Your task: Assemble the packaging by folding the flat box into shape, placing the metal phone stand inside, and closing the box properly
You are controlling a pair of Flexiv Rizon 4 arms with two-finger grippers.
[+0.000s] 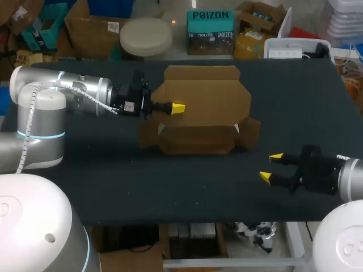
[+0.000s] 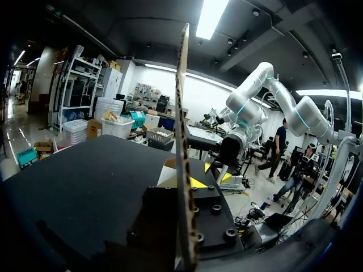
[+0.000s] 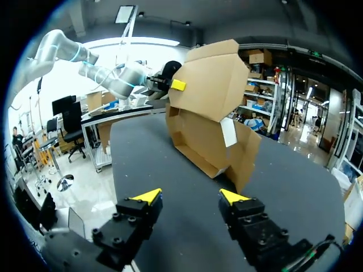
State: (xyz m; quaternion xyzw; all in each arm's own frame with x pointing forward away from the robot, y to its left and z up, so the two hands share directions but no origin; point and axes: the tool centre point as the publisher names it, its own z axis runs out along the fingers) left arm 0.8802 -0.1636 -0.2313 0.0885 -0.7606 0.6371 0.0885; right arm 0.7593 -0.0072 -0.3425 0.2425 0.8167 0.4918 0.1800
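Note:
A brown cardboard box (image 1: 198, 133) stands partly folded in the middle of the table, its side flaps up and its wide lid panel (image 1: 204, 93) raised. My left gripper (image 1: 177, 108) is shut on the left edge of that panel. In the left wrist view the panel (image 2: 182, 113) shows edge-on, running up from between the fingers of my left gripper (image 2: 186, 184). My right gripper (image 1: 271, 166) is open and holds nothing, low over the table to the front right of the box. The right wrist view has the right gripper (image 3: 190, 198) facing the box (image 3: 207, 133). No phone stand shows.
The box rests on a black table top (image 1: 102, 181). Its front edge lies close to my right gripper, and its back edge runs just behind the raised panel.

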